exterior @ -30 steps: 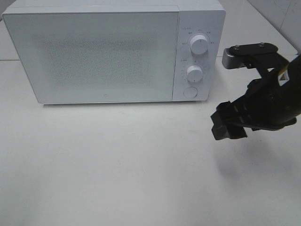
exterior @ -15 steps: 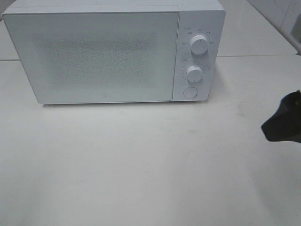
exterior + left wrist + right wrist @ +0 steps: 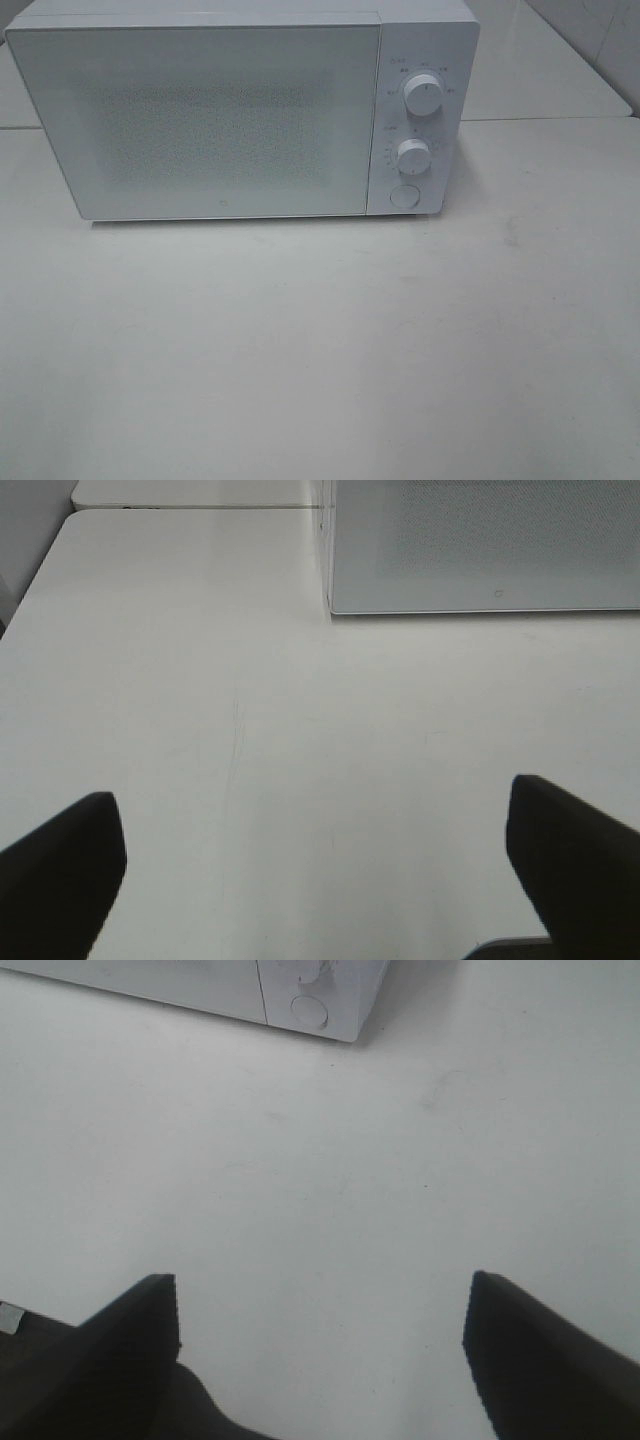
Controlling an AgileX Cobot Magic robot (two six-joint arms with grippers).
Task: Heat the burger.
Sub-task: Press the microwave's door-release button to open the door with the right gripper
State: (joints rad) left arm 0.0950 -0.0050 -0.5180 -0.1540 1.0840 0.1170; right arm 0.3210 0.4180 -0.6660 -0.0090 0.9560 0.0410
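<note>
White microwave stands at the back of a pale, bare-looking table, and in the high view we see it face on. Its wide door is closed, with a grey speckled panel that we cannot see through. To the right of the door is a narrow control strip with an upper knob, a lower knob beneath it, and a round button at the bottom. Nothing stands between the microwave and the near edge of the table. From the left wrist camera we look past the left gripper, whose two dark fingers are spread far apart with only table top between them. It holds nothing, and the microwave's lower front corner lies well beyond it. From the right wrist camera we see the right gripper, its dark fingers also set wide apart over bare table and gripping nothing. The microwave's control corner and round button are well ahead of it. We cannot see the burger in any of these views, so we cannot tell where it lies or how it sits relative to either gripper. With the door shut and its panel opaque, we cannot tell what the microwave holds.
</note>
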